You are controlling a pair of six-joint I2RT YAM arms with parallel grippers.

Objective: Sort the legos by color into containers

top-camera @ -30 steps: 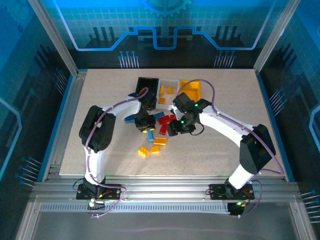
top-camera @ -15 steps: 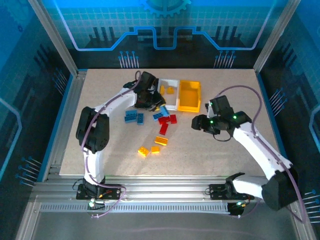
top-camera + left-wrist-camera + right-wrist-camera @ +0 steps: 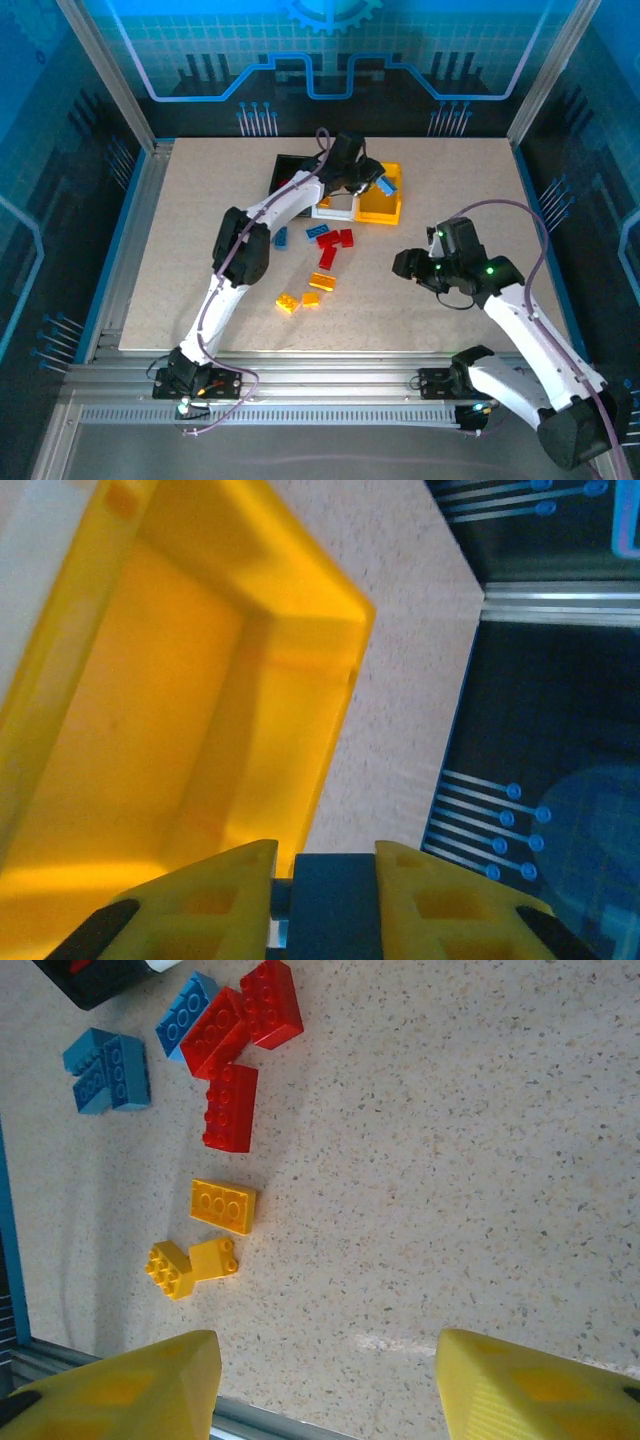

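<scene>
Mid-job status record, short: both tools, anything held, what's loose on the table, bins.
left tool: shut on a blue brick, over the yellow bin
right tool: open, empty, above the table
loose on table: red bricks, blue bricks, yellow bricks
other bins: black bin, white bin

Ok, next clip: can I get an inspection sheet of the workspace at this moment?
Surface: speckled beige table.
Job's things: black bin, white bin and yellow bin in a row at the back; red legos, blue legos and yellow legos loose mid-table.
Clutter: nothing seen.
Grippers: left gripper, jaws shut on a blue lego over the yellow bin; right gripper, jaws open, empty.
Cables: purple cables run along both arms.
Surroundings: aluminium frame, blue-lit panels.
</scene>
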